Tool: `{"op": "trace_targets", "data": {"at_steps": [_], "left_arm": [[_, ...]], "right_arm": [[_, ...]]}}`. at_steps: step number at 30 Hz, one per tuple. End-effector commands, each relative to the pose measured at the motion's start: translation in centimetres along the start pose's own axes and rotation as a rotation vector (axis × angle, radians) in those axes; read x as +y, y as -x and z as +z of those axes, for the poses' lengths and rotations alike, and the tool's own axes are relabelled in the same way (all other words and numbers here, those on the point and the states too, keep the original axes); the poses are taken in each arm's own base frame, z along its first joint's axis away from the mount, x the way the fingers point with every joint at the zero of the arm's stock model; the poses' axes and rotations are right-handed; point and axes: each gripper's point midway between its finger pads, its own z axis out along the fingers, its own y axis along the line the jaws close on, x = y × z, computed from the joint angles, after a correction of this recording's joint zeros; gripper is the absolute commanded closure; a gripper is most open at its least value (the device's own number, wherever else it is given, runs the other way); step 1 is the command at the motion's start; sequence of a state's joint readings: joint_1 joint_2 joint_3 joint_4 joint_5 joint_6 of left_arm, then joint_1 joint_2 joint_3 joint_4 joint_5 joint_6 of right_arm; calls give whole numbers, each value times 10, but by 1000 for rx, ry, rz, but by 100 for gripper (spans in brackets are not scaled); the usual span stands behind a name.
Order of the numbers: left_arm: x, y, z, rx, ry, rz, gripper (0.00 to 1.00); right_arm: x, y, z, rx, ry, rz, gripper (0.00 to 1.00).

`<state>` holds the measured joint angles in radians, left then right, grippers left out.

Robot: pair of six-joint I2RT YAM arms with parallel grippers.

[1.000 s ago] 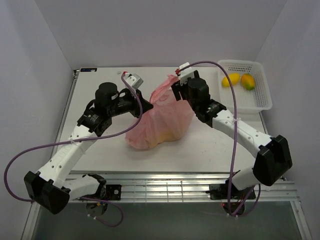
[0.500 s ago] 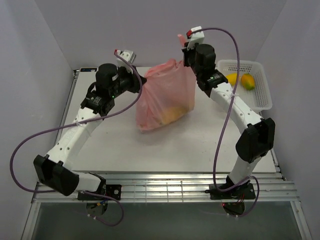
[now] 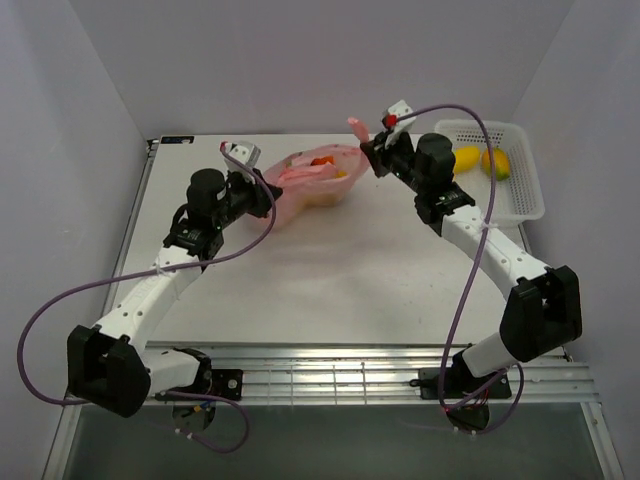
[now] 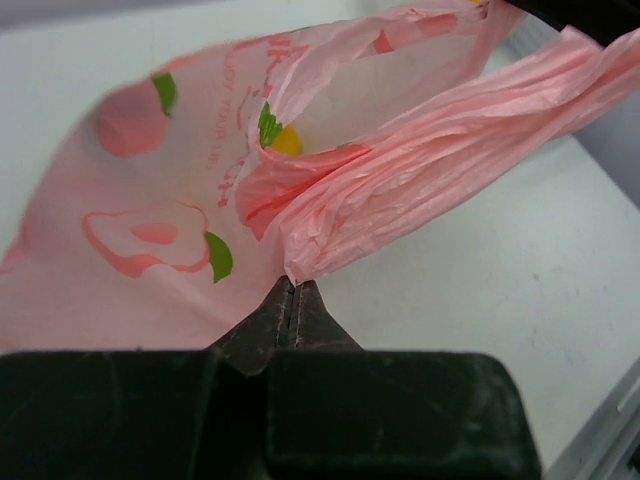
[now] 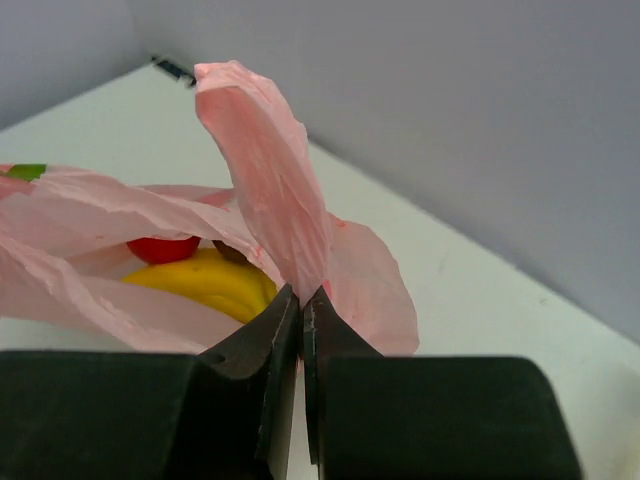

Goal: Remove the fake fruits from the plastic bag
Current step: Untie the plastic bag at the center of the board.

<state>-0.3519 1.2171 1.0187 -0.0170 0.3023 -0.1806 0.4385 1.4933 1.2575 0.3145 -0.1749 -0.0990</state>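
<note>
The pink plastic bag is held up over the back middle of the table, stretched between both grippers with its mouth gaping upward. Inside it show fake fruits: a red apple, a yellow banana bunch and a bit of yellow fruit. My left gripper is shut on the bag's left edge. On the right side my right gripper is shut on a handle strip, whose end stands up above the fingers. Any other fruits are hidden by the film.
A white perforated basket stands at the back right, holding a plain yellow mango and an orange-and-green mango. Walls close the table in at the back and on both sides.
The right gripper shut on the bag's handle. Both arms lifted the bag high, then brought it down towards the back and pulled apart, so its mouth now gapes.
</note>
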Motion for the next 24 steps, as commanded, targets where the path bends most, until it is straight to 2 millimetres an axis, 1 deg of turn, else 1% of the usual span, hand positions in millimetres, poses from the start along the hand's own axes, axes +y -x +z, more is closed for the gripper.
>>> {"op": "trace_targets", "data": {"at_steps": [1,2,3,4,5,6,7,8,9,10,11,12,13,14,15,16,17,18,19,20,21,22,23,24], "left_arm": [[-16,-65,-14,75,-96,-88,100],[-22,-77,-17,88,-102,-130,100],[-26,-80,-23,81,-102,-139,100],[-31,-87,-26,92,-109,-157,100],[-34,-98,-30,117,-114,-179,100],[-36,-103,-34,133,-110,-211,100],[-39,-110,-43,163,-105,-228,100],[-42,-113,-48,172,-104,-237,100],[-45,-119,-54,198,-96,-260,100],[-54,-123,-63,217,-100,-268,96],[-55,-126,-67,226,-86,-281,88],[-58,-126,-71,230,-87,-298,78],[-63,-130,-75,251,-91,-332,78],[-68,-128,-80,245,-110,-340,79],[-68,-132,-82,252,-105,-351,81],[-70,-132,-84,253,-106,-361,85],[-71,-130,-85,242,-107,-359,88],[-71,-129,-86,237,-105,-358,90],[-71,-127,-86,234,-106,-356,97],[-71,-125,-86,228,-108,-348,99],[-72,-122,-85,223,-108,-345,100],[-72,-121,-85,221,-112,-341,100],[-73,-120,-85,220,-118,-337,100],[-75,-120,-86,219,-127,-332,100]], "right_arm": [[36,-28,-16,-43,166,20,92],[41,-45,-20,4,182,42,92],[43,-56,-25,34,183,69,92],[47,-77,-31,84,183,98,92],[50,-83,-37,101,185,110,92],[52,-91,-42,124,185,135,92],[57,-107,-50,158,186,148,92],[59,-105,-57,155,181,172,92],[60,-111,-63,170,172,196,90],[61,-115,-69,183,164,208,89],[62,-119,-78,193,150,213,88],[62,-120,-83,200,142,220,84],[62,-125,-88,230,125,248,81],[61,-120,-93,229,111,251,77],[61,-118,-95,237,109,254,68],[66,-124,-102,284,112,270,60],[67,-119,-107,291,109,272,50],[69,-112,-110,297,115,270,19],[75,-110,-114,313,129,273,8],[81,-108,-125,340,136,288,1],[87,-104,-131,350,154,293,10],[96,-100,-137,351,185,297,10],[102,-92,-148,351,192,321,10],[106,-87,-154,350,203,333,10]]}}
